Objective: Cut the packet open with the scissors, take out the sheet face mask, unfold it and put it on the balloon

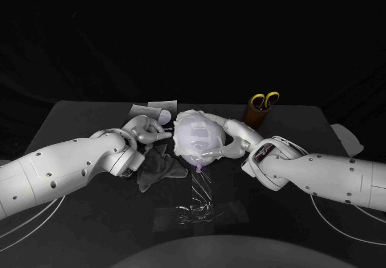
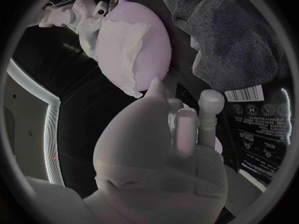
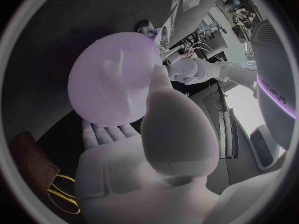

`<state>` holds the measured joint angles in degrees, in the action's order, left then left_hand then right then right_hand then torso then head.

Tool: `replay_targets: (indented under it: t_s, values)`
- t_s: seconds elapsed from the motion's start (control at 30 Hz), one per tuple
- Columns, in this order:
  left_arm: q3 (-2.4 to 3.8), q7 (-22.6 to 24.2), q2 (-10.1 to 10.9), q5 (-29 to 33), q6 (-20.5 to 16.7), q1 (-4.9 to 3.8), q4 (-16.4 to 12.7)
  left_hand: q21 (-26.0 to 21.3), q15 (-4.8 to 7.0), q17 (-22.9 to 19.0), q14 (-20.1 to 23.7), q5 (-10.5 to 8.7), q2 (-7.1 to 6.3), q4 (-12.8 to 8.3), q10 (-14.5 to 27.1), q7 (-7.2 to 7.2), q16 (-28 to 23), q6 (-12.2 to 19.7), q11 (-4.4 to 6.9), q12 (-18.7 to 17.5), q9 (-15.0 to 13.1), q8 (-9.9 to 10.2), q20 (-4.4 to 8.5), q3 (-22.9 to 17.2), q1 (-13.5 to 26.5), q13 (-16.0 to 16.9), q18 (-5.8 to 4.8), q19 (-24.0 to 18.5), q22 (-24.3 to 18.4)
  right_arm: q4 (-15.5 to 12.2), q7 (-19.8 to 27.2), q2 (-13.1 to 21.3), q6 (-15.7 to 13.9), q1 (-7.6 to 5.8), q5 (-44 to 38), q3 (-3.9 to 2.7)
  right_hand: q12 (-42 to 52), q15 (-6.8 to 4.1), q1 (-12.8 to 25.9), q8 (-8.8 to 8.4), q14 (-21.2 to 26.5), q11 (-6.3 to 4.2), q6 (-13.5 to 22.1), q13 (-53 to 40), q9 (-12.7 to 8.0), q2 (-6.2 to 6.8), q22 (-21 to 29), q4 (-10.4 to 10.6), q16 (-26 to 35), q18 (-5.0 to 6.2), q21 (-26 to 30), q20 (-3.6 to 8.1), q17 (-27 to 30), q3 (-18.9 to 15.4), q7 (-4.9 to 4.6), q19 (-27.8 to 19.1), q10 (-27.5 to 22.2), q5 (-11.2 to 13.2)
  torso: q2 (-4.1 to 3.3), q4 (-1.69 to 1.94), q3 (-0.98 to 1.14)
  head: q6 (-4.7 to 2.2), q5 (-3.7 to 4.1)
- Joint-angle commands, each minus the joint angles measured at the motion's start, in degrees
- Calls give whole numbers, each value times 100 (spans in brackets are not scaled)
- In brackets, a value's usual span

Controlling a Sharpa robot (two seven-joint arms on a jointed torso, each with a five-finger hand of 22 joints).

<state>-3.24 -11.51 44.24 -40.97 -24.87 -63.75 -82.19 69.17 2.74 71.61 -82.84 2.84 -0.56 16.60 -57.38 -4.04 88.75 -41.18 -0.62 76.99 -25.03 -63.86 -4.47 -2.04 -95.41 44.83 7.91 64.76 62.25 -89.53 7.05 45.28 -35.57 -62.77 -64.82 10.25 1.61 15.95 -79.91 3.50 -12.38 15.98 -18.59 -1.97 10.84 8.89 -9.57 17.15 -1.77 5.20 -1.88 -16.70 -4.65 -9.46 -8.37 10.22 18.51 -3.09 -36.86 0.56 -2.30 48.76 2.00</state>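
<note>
**Head view.** You look down from above onto the black counter [image 1: 80, 120] at middle distance. Both arms enter from the frame's sides. The left hand [image 1: 147, 129] and right hand [image 1: 231, 140] flank the balloon [image 1: 196, 138] at centre, and the scissors [image 1: 265, 100] sit upper right of centre.

**Left wrist view.** This is a fisheye behind the left hand, very near. You look past it to the balloon.

**Right wrist view.** This is a fisheye behind the right hand, with the balloon close ahead.

**Shared.** All three views take in the balloon. Each wrist view catches the opposite hand beyond it. The head and right wrist views share the scissors.
</note>
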Motion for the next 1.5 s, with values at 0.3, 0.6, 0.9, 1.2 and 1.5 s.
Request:
replay_targets:
  t_s: [0.3,0.6,0.9,1.2,1.5]
  values:
    - [4,1444,142,995,-200,-1,-219,-1376,-396,-3439,1837,-31,119,15,1516,-462,-908,519,-403,-1580,558,1040,-188,-596,669,-1872,208,-1466,-1414,0,-89,-7,284,52,-21,36,39,8,2,39,39,18,-50,-7,5,-59,0,-7,6,-84,-24,-15,5,40,-892,43,23,22,-3,2,-5,-8,13]
    - [-7,2450,309,1289,-228,35,-467,-3074,-955,-5118,3654,-4,-459,5,1932,-946,-2957,842,-932,-3035,1192,2046,-678,-311,1136,-2846,83,-2299,-2470,11,-88,-10,293,58,-15,36,39,9,-1,37,32,18,-52,-7,0,-76,0,-7,5,-85,-25,-14,7,51,-892,50,25,23,2,2,1,-3,-6]
    - [-70,2119,321,925,-120,195,-482,-3981,-1170,-5427,4145,-9,-957,43,1998,-1138,-3453,897,-1134,-3459,1384,2225,-969,701,1380,-3260,150,-2361,-3134,18,-87,-10,299,63,-7,36,39,9,-1,37,32,18,-52,-7,0,-76,0,-7,5,-85,-25,-14,7,51,-892,50,25,23,-1,-5,-2,3,-28]
    - [-85,1554,238,410,-2,315,-372,-3991,-1062,-5275,3880,-12,-966,35,1719,-1038,-2963,730,-1031,-3227,1336,1944,-977,927,1214,-3271,257,-1941,-3212,9,-89,0,298,65,-4,36,39,9,-1,37,32,18,-52,-7,0,-76,0,-7,5,-85,-25,-14,7,51,-892,50,25,23,-1,-1,1,20,-30]
    - [-86,1220,180,180,27,335,-366,-3410,-827,-4816,3473,-5,-916,-2,1334,-811,-1717,552,-798,-2484,1089,1132,-706,1018,1355,-3016,258,-1254,-2870,3,-87,-1,300,66,-2,36,39,9,-1,37,32,18,-52,-7,0,-76,0,-7,5,-85,-25,-14,7,51,-892,50,25,23,-1,-5,1,26,-36]
